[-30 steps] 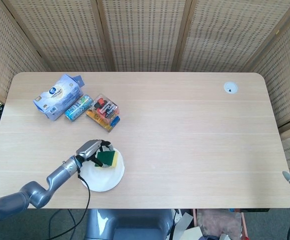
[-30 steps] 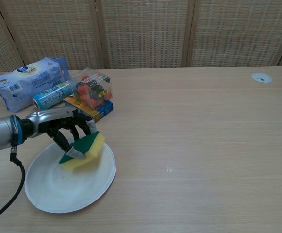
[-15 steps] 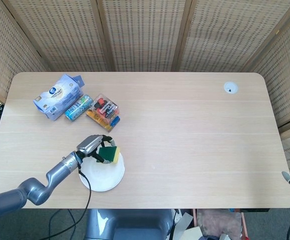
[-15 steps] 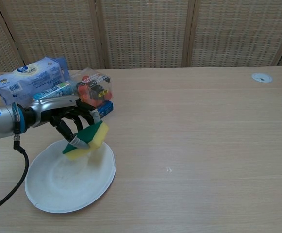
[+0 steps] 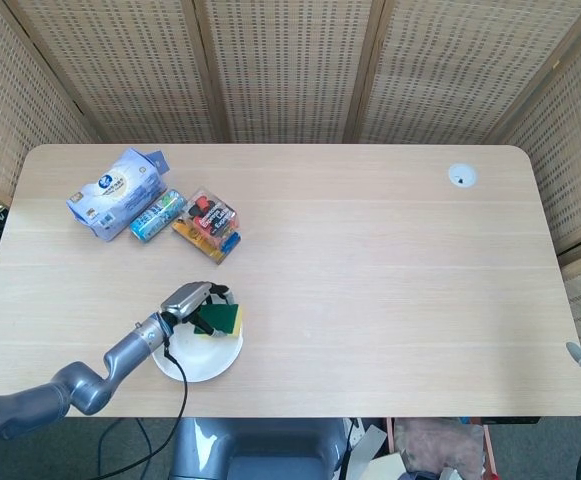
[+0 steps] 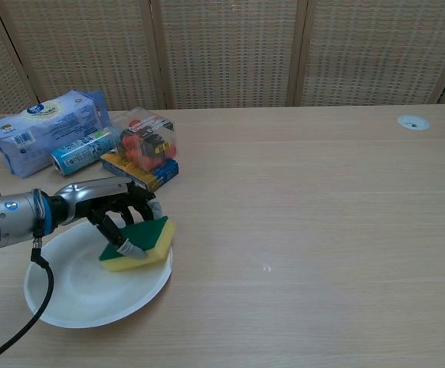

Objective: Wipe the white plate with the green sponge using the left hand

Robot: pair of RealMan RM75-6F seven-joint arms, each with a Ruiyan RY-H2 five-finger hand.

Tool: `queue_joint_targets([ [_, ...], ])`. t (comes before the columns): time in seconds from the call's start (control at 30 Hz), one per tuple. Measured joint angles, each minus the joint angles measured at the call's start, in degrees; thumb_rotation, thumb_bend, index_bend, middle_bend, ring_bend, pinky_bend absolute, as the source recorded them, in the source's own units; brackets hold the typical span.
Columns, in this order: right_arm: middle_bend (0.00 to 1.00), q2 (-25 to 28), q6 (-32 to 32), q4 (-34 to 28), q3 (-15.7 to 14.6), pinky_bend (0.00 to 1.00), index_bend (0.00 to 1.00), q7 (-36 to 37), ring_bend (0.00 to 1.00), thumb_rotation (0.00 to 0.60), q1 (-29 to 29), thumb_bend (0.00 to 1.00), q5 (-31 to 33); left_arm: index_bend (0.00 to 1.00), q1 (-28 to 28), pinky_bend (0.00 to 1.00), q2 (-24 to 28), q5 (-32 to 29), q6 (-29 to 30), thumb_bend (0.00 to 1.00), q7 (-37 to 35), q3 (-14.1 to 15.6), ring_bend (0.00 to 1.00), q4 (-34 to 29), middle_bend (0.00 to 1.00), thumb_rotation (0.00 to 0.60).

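Observation:
A white plate (image 5: 186,362) (image 6: 76,295) lies near the table's front left edge. My left hand (image 5: 192,303) (image 6: 109,208) grips a green and yellow sponge (image 5: 221,321) (image 6: 143,243) over the plate's right rim, green face up. In the chest view the sponge lies low on the rim, though contact is not clear. The left forearm (image 5: 110,365) reaches in from the lower left. My right hand shows only at the right edge of the head view.
At the back left lie a blue and white wipes pack (image 5: 113,193) (image 6: 42,127), a blue can (image 5: 158,215) (image 6: 78,152) and a clear pack of coloured items (image 5: 208,224) (image 6: 147,149). A round cable grommet (image 5: 461,176) (image 6: 413,122) sits far right. A wicker screen stands behind.
The hand lifted the sponge off the plate, then lowered it onto the right rim. The plate has slid left and slightly away from the table's front edge.

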Motion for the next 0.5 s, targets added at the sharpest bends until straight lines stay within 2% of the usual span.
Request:
queue_joint_targets([
  [0.3,0.0,0.2,0.4,-0.19,-0.13,0.0,0.0,0.39,0.0,0.6,-0.22,0.0,-0.51,0.54,0.47,0.4,5.56,2.12,6.13,0.12,-0.9,-1.34,0.29,-6.57,0.4,0.6],
  [0.5,0.0,0.23,0.42,-0.24,-0.2,0.0,0.0,0.34,0.0,0.6,-0.2,0.0,-0.7,0.54,0.76,0.4,6.13,1.13,5.4,0.12,-0.69,-1.54,0.29,-7.1,0.4,0.6],
])
